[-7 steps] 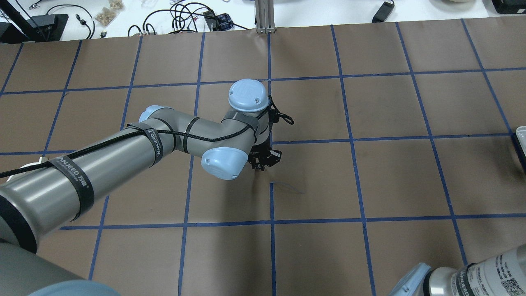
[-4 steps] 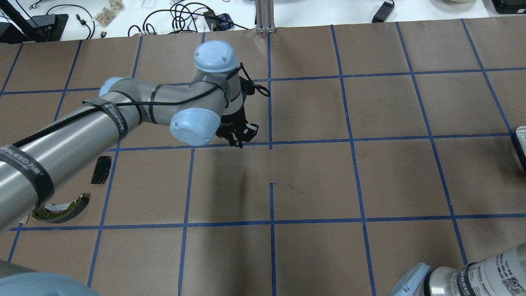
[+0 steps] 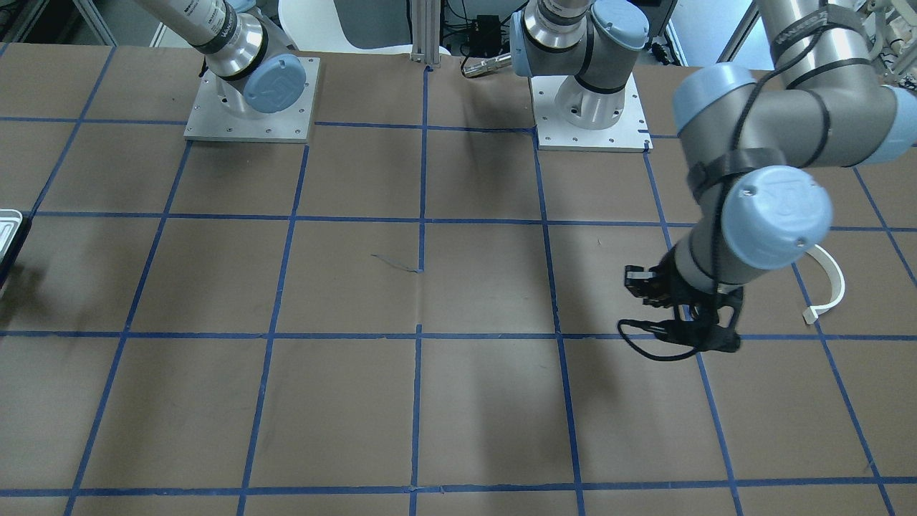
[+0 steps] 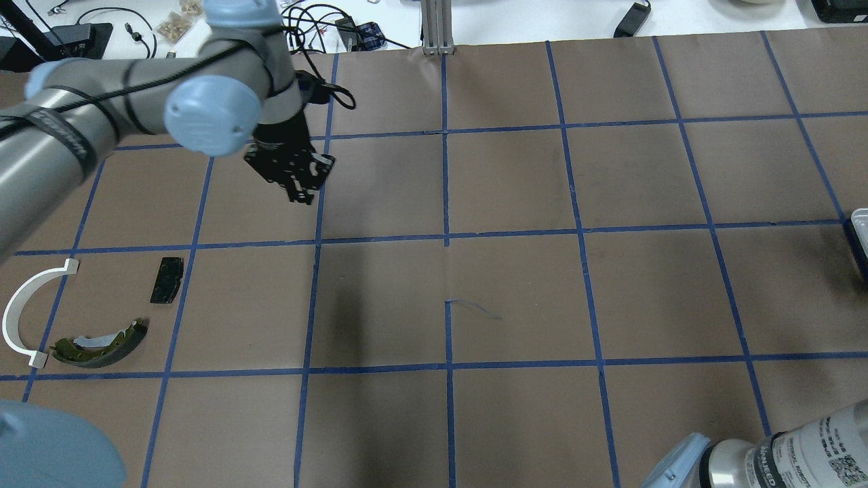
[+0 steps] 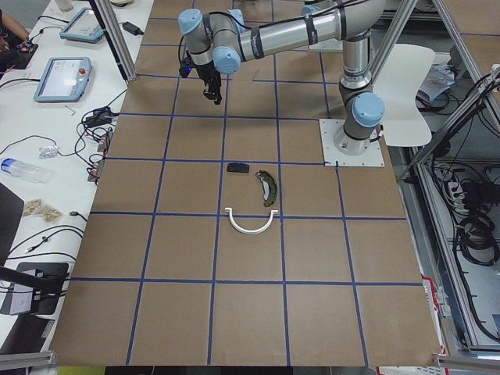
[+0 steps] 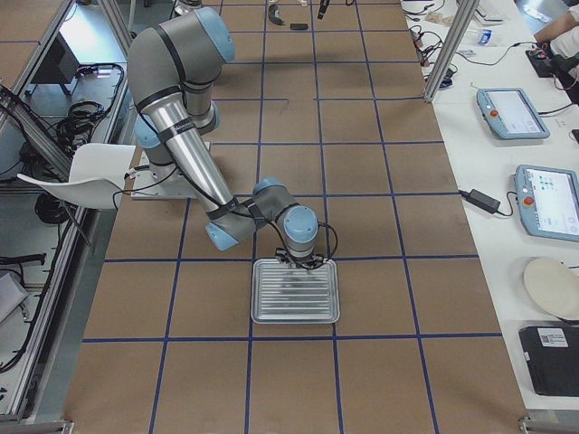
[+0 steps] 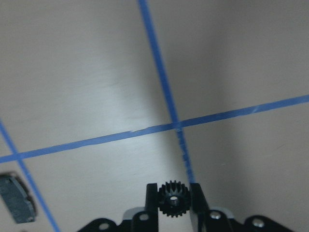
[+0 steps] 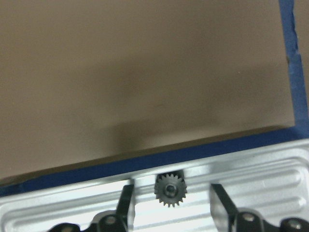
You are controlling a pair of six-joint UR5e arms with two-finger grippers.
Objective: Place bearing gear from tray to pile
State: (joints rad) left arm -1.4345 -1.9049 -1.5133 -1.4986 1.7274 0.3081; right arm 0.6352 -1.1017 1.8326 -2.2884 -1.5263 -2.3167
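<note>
Left gripper (image 7: 174, 189) pinches a bearing gear (image 7: 174, 200) above the table (image 4: 515, 298), beyond the pile (image 4: 108, 344); right gripper (image 8: 172, 192), spread, straddles another gear (image 8: 170, 188) in the tray (image 8: 263, 169).

A gear (image 7: 174, 198) sits between the left jaws; pad (image 7: 17, 205) to their left. Between the right jaws, on the tray (image 8: 270, 169): second gear (image 8: 170, 189).

Overhead and front cameras look down, facing each other; both share the arc (image 4: 7, 318), nine versus apparently three o'clock.
</note>
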